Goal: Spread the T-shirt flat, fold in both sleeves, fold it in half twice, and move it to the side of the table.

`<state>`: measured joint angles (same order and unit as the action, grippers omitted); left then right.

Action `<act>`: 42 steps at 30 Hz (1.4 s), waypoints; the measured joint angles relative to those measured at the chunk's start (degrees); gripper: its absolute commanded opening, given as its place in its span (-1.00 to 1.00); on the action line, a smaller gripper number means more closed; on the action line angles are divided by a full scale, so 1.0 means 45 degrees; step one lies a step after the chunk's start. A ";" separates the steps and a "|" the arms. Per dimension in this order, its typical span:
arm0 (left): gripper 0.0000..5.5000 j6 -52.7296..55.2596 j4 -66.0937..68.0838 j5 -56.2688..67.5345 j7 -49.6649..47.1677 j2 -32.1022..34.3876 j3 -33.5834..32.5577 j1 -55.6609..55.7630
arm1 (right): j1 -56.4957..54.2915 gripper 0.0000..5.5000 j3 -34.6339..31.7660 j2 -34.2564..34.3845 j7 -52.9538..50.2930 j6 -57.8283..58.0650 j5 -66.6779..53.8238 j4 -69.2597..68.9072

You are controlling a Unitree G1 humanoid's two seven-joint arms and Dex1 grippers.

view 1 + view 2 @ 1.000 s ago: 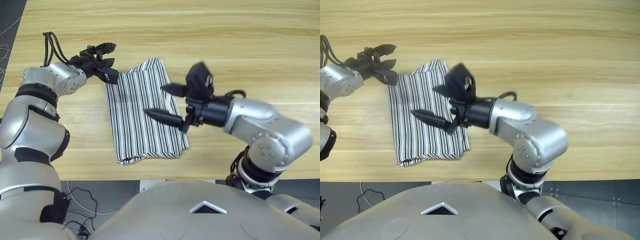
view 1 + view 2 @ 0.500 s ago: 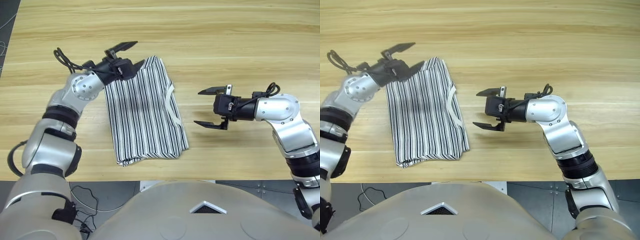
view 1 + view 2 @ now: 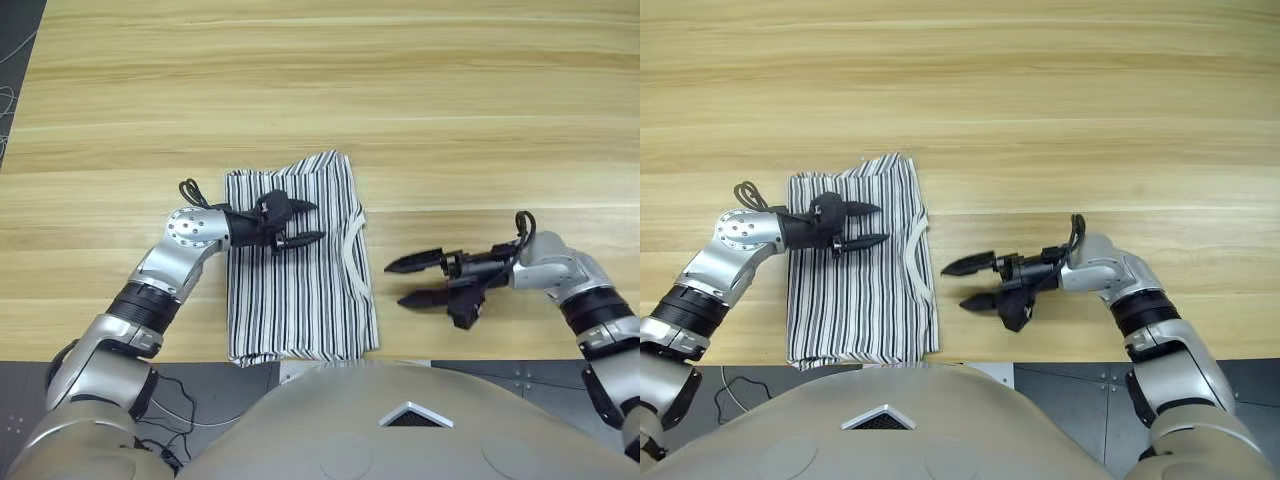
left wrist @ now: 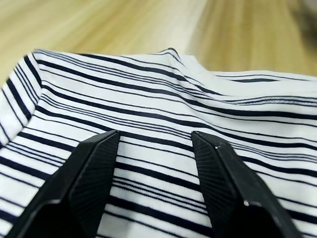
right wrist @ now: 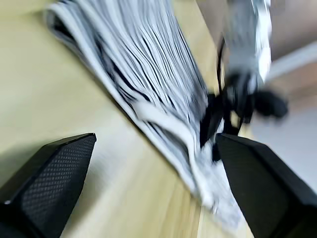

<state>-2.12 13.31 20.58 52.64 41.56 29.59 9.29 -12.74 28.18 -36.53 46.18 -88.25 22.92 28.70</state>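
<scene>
The striped T-shirt (image 3: 300, 290) lies folded into a narrow rectangle on the wooden table (image 3: 450, 120), its near end at the front edge. My left gripper (image 3: 305, 222) is part open, pressed on the far half of the shirt, fingertips pointing right. In the left wrist view both fingers (image 4: 94, 173) rest on the striped cloth (image 4: 158, 99) with nothing between them. My right gripper (image 3: 405, 282) is open low over bare wood, a short way right of the shirt's collar edge, fingertips pointing at it. In the right wrist view the shirt (image 5: 148, 74) lies beyond the fingers (image 5: 49, 183).
Bare wood stretches across the far and right parts of the table. The table's front edge (image 3: 480, 358) runs just behind the right gripper. Dark floor (image 3: 15, 60) shows past the left edge.
The left gripper moved from the shirt's far left corner onto its far half. The right gripper drew back right and sank toward the front edge. The shirt now lies nearer the front edge.
</scene>
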 measured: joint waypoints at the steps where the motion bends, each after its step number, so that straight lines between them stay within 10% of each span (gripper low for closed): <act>1: -0.02 0.0572 -0.0385 -0.0059 0.0182 0.0118 -0.0066 -0.0206 | -0.0283 0.62 0.0297 -0.0090 0.0011 -0.0710 0.0625 -0.0285; 9: -0.02 0.0935 -0.0404 -0.0875 0.0198 -0.0389 -0.0876 -0.0537 | -0.0822 0.62 0.2875 -0.2632 0.1524 0.3158 -0.0109 -0.5482; 21: -0.02 -0.0170 0.4567 -0.3286 -0.1558 -0.3152 -0.1589 0.2889 | -0.0770 0.62 0.2989 -0.2508 0.1720 0.5937 -0.0145 -0.6640; 42: -0.02 -0.1249 0.5442 -0.3780 -0.0947 -0.3654 -0.2271 0.2980 | -0.3499 0.62 0.2592 -0.0682 -0.7478 0.3568 0.6438 -0.0949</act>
<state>-7.74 37.80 3.57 48.38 25.12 19.37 22.70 -28.49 39.84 -39.60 12.53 -72.20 51.89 24.43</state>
